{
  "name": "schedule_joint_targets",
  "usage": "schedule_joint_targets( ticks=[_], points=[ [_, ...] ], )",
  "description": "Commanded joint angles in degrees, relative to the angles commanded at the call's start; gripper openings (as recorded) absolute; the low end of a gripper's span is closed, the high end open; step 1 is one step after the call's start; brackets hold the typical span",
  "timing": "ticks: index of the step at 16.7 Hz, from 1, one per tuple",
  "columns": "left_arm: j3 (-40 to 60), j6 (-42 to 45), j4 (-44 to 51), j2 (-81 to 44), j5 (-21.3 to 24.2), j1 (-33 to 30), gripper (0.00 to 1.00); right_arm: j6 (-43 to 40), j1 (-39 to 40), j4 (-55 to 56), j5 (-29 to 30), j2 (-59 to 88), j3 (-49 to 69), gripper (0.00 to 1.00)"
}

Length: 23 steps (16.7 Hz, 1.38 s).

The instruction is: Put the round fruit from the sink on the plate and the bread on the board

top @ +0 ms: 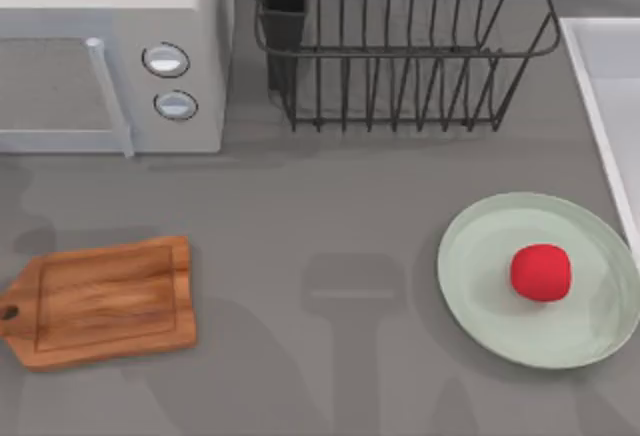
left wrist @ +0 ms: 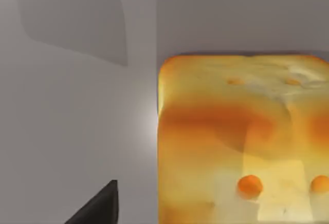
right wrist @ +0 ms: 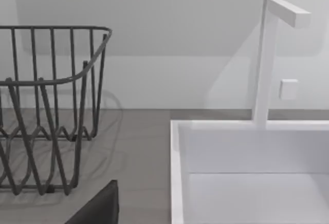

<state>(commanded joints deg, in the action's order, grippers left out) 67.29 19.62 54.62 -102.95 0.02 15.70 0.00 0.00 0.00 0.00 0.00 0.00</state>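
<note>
Round fruit (top: 541,272): bright red ball, resting on the plate, a little toward 3 o'clock of the plate's centre; round, so no long axis.
Plate (top: 480,256): pale mint-green, at the 4 o'clock part of the table in the top view, just beside the sink.
Sink (top: 610,66): white basin at the table's 2 o'clock edge; the right wrist view shows its rim (right wrist: 176,172) and a white faucet (right wrist: 267,59) standing at its back.
Board (top: 105,301): brown wood, at 8 o'clock; long axis runs nearly 9 to 3, slightly tilted, handle with hole pointing to 9 o'clock; nothing lies on it.
Bread (left wrist: 241,142): golden-yellow block with browned crust and small holes, seen close in the left wrist view against a pale grey surface; its place on the table and its long axis cannot be told.
Left gripper: state cannot be told.
Right gripper: state cannot be told.
Dish rack (top: 400,46): dark wire, at 12 o'clock.
Microwave (top: 110,56): at 10 o'clock.
</note>
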Motion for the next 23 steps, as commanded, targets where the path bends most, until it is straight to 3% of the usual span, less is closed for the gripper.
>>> schedule_joint_targets(
  ticks=[5,10,23],
  points=[
    [-5.72,0.26,-10.55,-4.36,0.02,0.18,1.0,0.0,0.0,0.0,0.0,0.0,0.0,1.0],
    [-6.29,0.3,-11.37,-4.84,0.02,0.2,1.0,0.0,0.0,0.0,0.0,0.0,0.0,1.0],
    [-6.29,0.3,-11.37,-4.84,0.02,0.2,0.02,0.0,0.0,0.0,0.0,0.0,0.0,1.0]
  ],
)
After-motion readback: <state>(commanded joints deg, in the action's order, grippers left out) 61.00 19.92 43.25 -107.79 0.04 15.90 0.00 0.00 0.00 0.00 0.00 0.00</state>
